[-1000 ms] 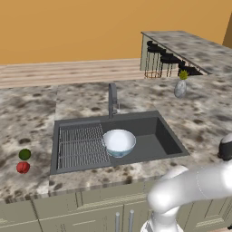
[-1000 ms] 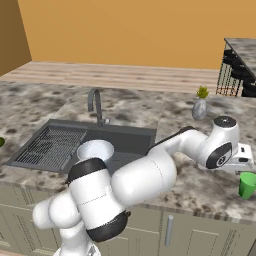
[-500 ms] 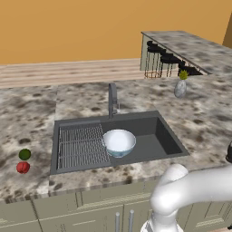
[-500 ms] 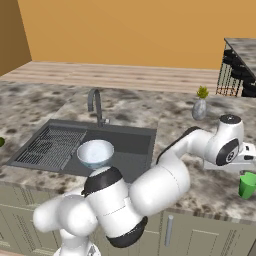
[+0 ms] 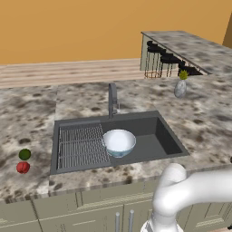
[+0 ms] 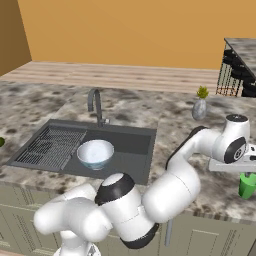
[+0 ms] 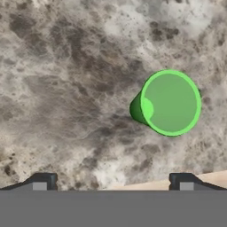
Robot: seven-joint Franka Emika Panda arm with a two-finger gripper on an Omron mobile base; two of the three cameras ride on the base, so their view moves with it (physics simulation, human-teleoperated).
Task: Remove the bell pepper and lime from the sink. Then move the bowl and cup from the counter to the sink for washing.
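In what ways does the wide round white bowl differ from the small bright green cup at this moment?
The wide round white bowl with a pale blue outside is much larger than the small bright green cup. The bowl sits inside the dark grey sink, while the cup stands on the speckled stone counter, below the open tool. Both are upright and empty.

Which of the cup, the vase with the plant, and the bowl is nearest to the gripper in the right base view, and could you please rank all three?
1. The cup: on the counter at the far right, just below the open gripper.
2. The vase: farther back on the counter, left of the gripper.
3. The bowl: in the sink, well off to the left.
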